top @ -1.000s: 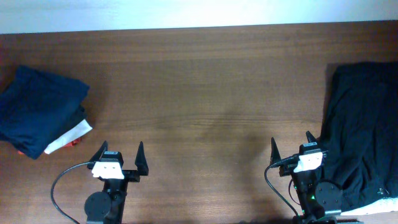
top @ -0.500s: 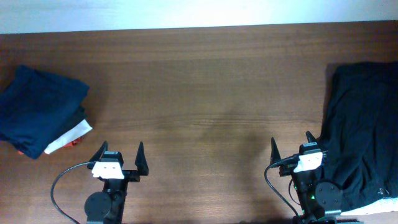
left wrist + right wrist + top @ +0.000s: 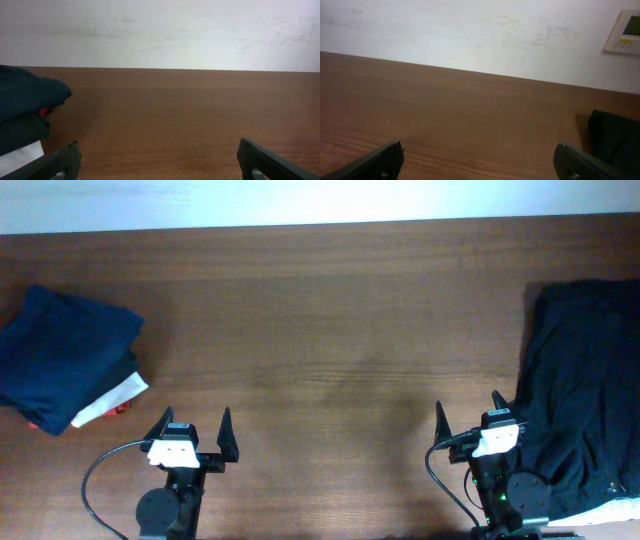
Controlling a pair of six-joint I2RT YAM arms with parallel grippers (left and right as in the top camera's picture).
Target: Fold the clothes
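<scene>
A stack of folded clothes (image 3: 62, 370), dark navy on top with white and red edges below, lies at the table's left edge; it also shows in the left wrist view (image 3: 25, 107). A loose black garment (image 3: 585, 390) lies spread at the right edge, its corner visible in the right wrist view (image 3: 617, 137). My left gripper (image 3: 193, 423) is open and empty near the front edge, right of the stack; its fingers frame bare wood (image 3: 157, 152). My right gripper (image 3: 468, 413) is open and empty, just left of the black garment (image 3: 479, 152).
The wooden table (image 3: 320, 320) runs to a white wall at the back. A wall control panel (image 3: 626, 31) shows at the upper right of the right wrist view. Cables trail from both arm bases at the front edge.
</scene>
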